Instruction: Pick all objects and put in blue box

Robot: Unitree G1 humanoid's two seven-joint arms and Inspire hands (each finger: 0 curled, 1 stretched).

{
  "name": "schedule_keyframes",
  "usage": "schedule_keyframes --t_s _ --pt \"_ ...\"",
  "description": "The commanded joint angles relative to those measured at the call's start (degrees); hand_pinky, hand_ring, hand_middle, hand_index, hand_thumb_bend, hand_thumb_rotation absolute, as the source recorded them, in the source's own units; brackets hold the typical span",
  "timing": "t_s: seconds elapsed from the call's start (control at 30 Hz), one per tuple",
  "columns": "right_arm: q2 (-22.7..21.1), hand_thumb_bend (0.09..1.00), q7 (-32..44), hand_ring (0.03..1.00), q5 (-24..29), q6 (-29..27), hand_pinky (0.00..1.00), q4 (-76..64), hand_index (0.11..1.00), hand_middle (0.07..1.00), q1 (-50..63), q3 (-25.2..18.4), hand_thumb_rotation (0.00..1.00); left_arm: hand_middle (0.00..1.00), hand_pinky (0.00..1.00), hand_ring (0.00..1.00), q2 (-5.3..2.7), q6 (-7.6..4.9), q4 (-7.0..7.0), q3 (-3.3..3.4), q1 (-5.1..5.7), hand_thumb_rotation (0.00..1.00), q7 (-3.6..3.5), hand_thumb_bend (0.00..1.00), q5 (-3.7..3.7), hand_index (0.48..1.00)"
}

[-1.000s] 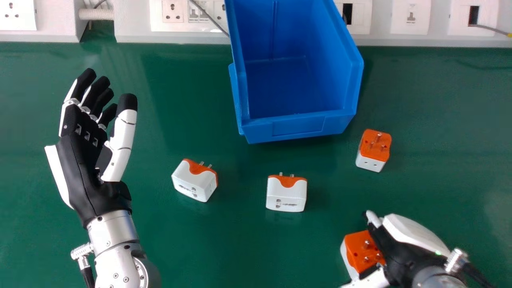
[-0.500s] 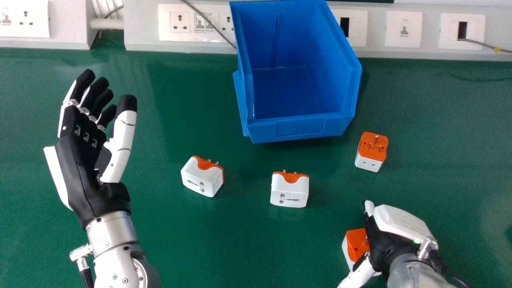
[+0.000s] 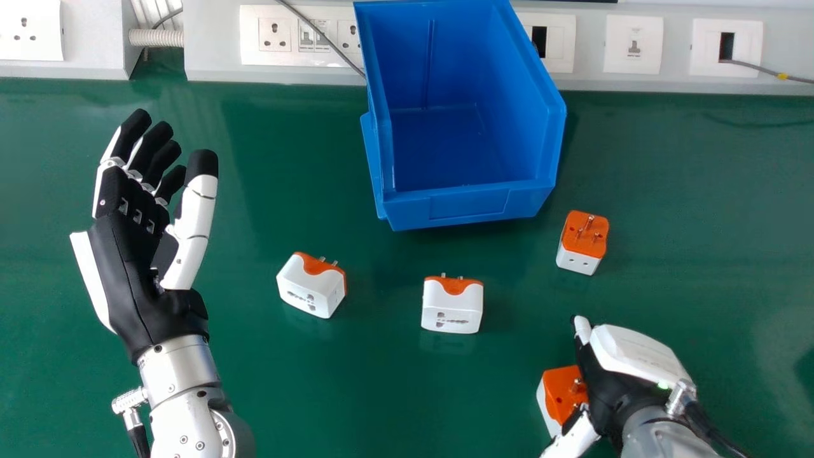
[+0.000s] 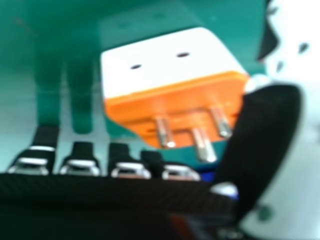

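Box (image 3: 469, 210) on table (image 3: 356, 388); socket strip (image 3: 216, 54) behind box; first adapter (image 3: 452, 308) before box, second adapter (image 3: 308, 286) before-left, third adapter (image 3: 580, 248) near right front corner, fourth adapter (image 3: 561, 397) farther before-right

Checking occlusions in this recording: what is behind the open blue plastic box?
White trunking with socket plates shows either side of the box; a thin grey cable vanishes at its left edge. The stretch directly behind is covered.
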Motion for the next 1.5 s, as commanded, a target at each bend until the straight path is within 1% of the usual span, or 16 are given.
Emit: schedule_keyframes --t_s 0.0,0.03,0.17,0.2,0.27,0.3,0.37,0.4,0.53,0.57,0.7,0.83,0.93,1.2,1.4,1.47 --pt "-0.13 0.854 -1.12 0.770 5.29 -1.79 0.59 1.59 0.943 0.842 1.83 -0.63 0.06 0.80 0.78 0.80 0.06 -0.45 -1.38 -0.43 -0.64 0.39 0.17 0.68 1.03 0.799" --pt "-0.25 0.788 -2.11 0.699 5.91 -2.24 0.53 1.29 0.899 0.774 2.11 -0.64 0.05 0.80 0.78 0.80 0.03 -0.38 -1.44 -0.45 -0.61 0.38 0.22 0.68 1.03 0.799" --pt "-0.97 0.788 -5.68 0.699 8.13 -4.22 0.53 0.89 0.899 0.774 2.78 -0.48 0.05 0.80 0.78 0.80 0.10 -0.41 -1.29 -0.43 -0.67 0.38 0.30 0.68 0.96 0.799" --pt "-1.13 0.734 -6.35 0.641 8.67 -4.56 0.48 1.02 0.819 0.717 2.79 -0.44 0.04 0.80 0.78 0.80 0.09 -0.40 -1.27 -0.44 -0.70 0.38 0.35 0.68 1.00 0.798" --pt "-1.36 0.734 -7.20 0.641 9.48 -4.85 0.48 1.05 0.819 0.717 2.85 -0.34 0.04 0.80 0.78 0.80 0.05 -0.46 -1.25 -0.48 -0.69 0.38 0.38 0.68 1.05 0.798" --pt "-1.51 0.690 -7.51 0.590 9.90 -4.92 0.43 1.03 0.761 0.667 2.89 -0.31 0.03 0.80 0.78 0.80 0.02 -0.46 -1.31 -0.51 -0.66 0.38 0.43 0.68 1.10 0.798" --pt "-1.82 0.690 -7.99 0.590 10.69 -5.08 0.43 0.93 0.761 0.667 3.01 -0.32 0.03 0.80 0.78 0.80 0.03 -0.48 -1.39 -0.55 -0.60 0.38 0.48 0.68 1.12 0.798" --pt "-1.95 0.654 -8.16 0.546 10.98 -5.10 0.39 1.03 0.716 0.623 2.99 -0.32 0.03 0.80 0.78 0.80 0.08 -0.54 -1.33 -0.56 -0.59 0.38 0.41 0.68 1.04 0.798" --pt "-2.28 0.654 -8.20 0.546 11.50 -4.38 0.39 0.84 0.716 0.623 2.85 0.01 0.03 0.80 0.78 0.80 0.09 -0.58 -1.27 -0.53 -0.56 0.38 0.22 0.68 0.85 0.798" --pt "-2.33 0.626 -8.16 0.510 11.73 -4.17 0.36 0.64 0.679 0.589 2.85 0.06 0.02 0.80 0.78 0.80 0.08 -0.61 -1.25 -0.53 -0.57 0.39 0.16 0.68 0.81 0.798" --pt "-2.55 0.626 -8.14 0.510 12.22 -3.75 0.36 0.28 0.679 0.589 2.85 0.26 0.02 0.80 0.78 0.80 0.11 -0.62 -1.22 -0.49 -0.55 0.39 0.07 0.68 0.71 0.798" --pt "-2.91 0.583 -7.88 0.456 12.13 -3.30 0.30 0.10 0.632 0.537 2.66 0.58 0.01 0.80 0.78 0.80 0.06 -0.62 -1.31 -0.51 -0.55 0.39 0.01 0.69 0.64 0.798" --pt "-3.03 0.583 -7.32 0.456 12.06 -2.72 0.30 -0.04 0.632 0.537 2.40 0.80 0.01 0.80 0.78 0.80 0.08 -0.68 -1.10 -0.48 -0.68 0.39 0.01 0.69 0.62 0.798" --pt "-3.51 0.551 -7.86 0.429 12.66 -2.59 0.27 -0.43 0.564 0.522 2.08 0.95 0.01 0.80 0.78 0.80 0.08 -0.61 -0.98 -0.51 -0.85 0.39 0.02 0.69 0.64 0.798" --pt "-4.74 0.539 -9.06 0.418 13.44 -3.58 0.26 -5.57 0.538 0.515 3.00 0.13 0.00 0.80 0.78 0.80 0.23 -0.67 -0.80 -0.47 -1.01 0.39 -0.01 0.69 0.68 0.798" --pt "-5.42 0.535 -12.43 0.415 14.08 -6.40 0.25 -9.29 0.529 0.512 4.87 -0.70 0.00 0.80 0.78 0.80 0.22 -0.70 -0.74 -0.48 -1.10 0.39 0.08 0.69 0.80 0.798"
